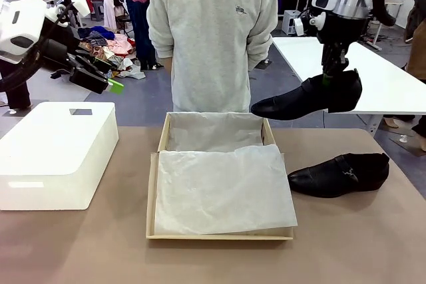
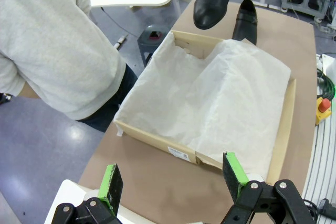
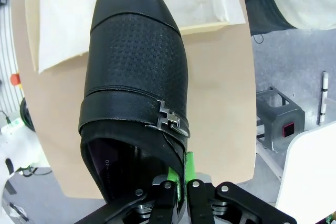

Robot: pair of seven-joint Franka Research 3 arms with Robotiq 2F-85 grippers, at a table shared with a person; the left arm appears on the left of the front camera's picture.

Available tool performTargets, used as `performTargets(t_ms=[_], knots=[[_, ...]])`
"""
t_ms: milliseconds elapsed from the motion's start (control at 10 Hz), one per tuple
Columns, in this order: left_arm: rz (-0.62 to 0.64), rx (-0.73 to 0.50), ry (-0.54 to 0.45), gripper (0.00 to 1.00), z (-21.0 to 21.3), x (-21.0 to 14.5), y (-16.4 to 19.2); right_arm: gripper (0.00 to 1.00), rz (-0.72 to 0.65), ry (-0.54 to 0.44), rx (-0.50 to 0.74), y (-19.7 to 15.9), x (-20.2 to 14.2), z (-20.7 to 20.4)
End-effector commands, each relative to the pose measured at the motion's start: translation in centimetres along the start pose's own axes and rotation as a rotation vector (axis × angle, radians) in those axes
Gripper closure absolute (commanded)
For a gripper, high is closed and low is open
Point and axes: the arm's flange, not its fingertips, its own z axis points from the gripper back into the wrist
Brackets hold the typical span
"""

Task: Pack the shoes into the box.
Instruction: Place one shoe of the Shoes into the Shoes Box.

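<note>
Black shoe (image 1: 309,98) hangs from right claw (image 1: 327,79).

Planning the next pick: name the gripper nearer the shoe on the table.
Right. The right gripper hangs above that shoe, holding the other shoe; the left gripper hovers beyond the box.

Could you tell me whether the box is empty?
Empty of shoes: box holds only tissue paper; one shoe hangs from right gripper, other shoe lies on table.
</note>
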Motion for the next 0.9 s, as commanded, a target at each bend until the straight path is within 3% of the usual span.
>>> performTargets(t_ms=[0,300,800], knots=[[-0.002,-0.011,-0.009,0.0,0.0,-0.1,0.1,1.0,-0.076,-0.047,-0.01,0.3,3.3,1.0],[-0.002,-0.011,-0.009,0.0,0.0,-0.1,0.1,1.0,-0.07,-0.067,-0.001,1.3,8.2,0.7],[-0.002,-0.011,-0.009,0.0,0.0,-0.1,0.1,1.0,-0.036,-0.13,-0.018,2.5,15.7,-3.1]])
